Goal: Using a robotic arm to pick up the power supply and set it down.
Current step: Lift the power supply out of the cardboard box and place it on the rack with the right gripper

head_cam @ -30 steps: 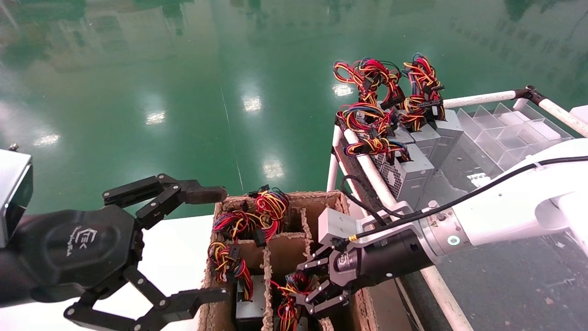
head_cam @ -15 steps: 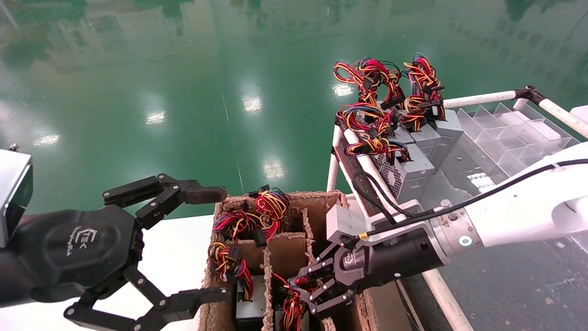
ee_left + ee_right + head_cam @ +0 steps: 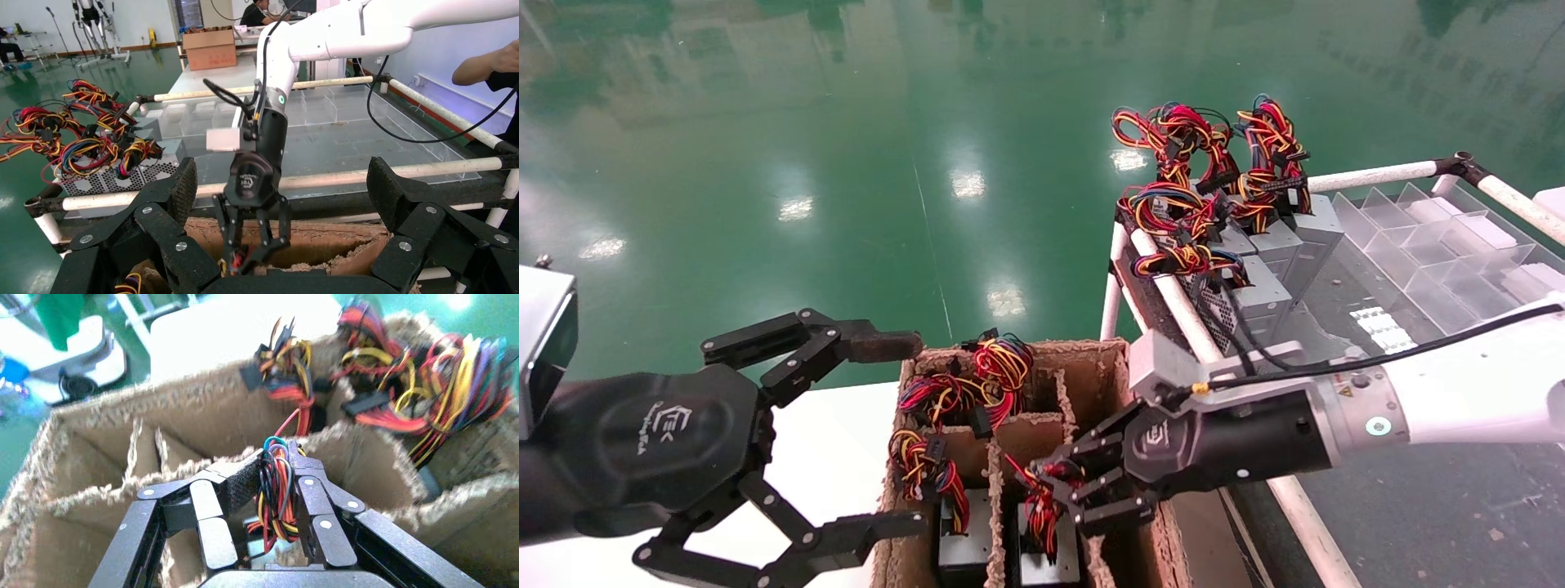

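Green glossy floor (image 3: 862, 163) fills the background beyond the right arm, and a white-railed rack (image 3: 1173, 302) stands beside that arm, carrying several grey power supplies (image 3: 1271, 253) with coloured wire bundles. Under the right gripper (image 3: 1068, 490) sits a divided cardboard box (image 3: 1091, 367), its rough partitions forming compartments. The left gripper (image 3: 878, 433) hangs beside the box on its far side from the right arm, jaws spread wide and holding nothing. The right gripper reaches down into a compartment, its black fingers (image 3: 318, 508) clamped together on the wire bundle (image 3: 278, 490) of the power supply (image 3: 1048, 563). That unit is a grey metal box directly below the fingers, low in its compartment, with red, yellow, orange and black wires rising from it.
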